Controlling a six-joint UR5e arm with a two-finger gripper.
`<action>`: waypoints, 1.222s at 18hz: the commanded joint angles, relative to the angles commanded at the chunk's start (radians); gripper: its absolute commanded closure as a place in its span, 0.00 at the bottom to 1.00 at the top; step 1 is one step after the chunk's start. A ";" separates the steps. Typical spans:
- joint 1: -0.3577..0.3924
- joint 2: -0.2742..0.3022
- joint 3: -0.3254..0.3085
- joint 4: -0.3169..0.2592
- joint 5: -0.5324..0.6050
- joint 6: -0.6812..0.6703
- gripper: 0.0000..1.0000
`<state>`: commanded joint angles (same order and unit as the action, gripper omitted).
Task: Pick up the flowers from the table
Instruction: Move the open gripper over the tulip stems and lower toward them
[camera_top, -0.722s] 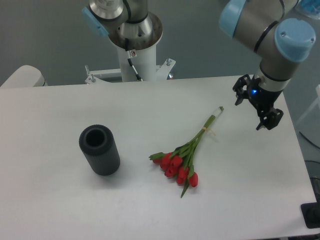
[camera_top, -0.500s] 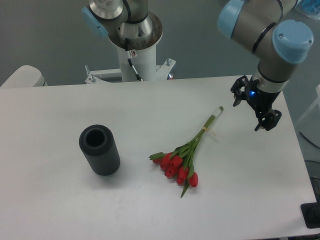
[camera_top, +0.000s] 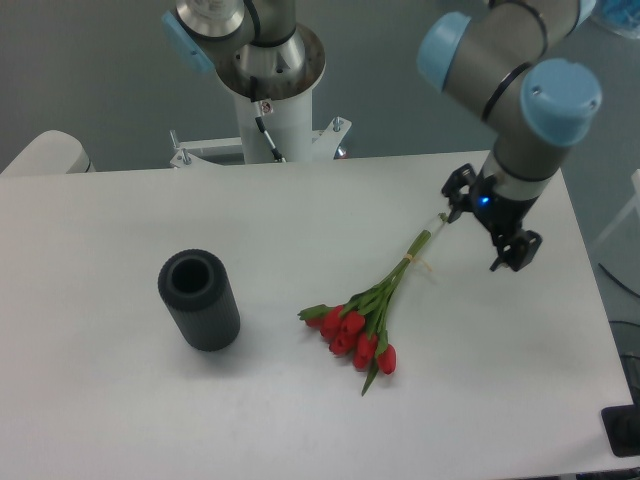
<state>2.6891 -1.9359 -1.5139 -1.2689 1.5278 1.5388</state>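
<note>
The flowers (camera_top: 362, 320) lie flat on the white table (camera_top: 120, 400), a bunch of red tulips with heads toward the front and green stems running up and right to a pale tip. A pale band ties the stems midway. My gripper (camera_top: 481, 224) hangs open just right of the stem ends, with one finger (camera_top: 455, 188) near the stem tip and the other (camera_top: 511, 255) farther right. Nothing is between the fingers.
A dark ribbed cylinder vase (camera_top: 199, 299) stands upright on the left part of the table. The arm's white base column (camera_top: 268, 100) rises behind the table's far edge. The table's right edge runs close to the gripper.
The gripper has moved left toward the stem ends of the flowers, still open. The flowers and the vase have not moved.
</note>
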 joint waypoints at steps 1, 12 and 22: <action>-0.009 -0.002 -0.021 0.034 0.000 -0.017 0.00; -0.022 -0.011 -0.192 0.129 0.051 -0.111 0.00; -0.101 -0.026 -0.272 0.293 0.045 -0.431 0.00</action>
<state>2.5878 -1.9619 -1.7855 -0.9756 1.5723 1.1075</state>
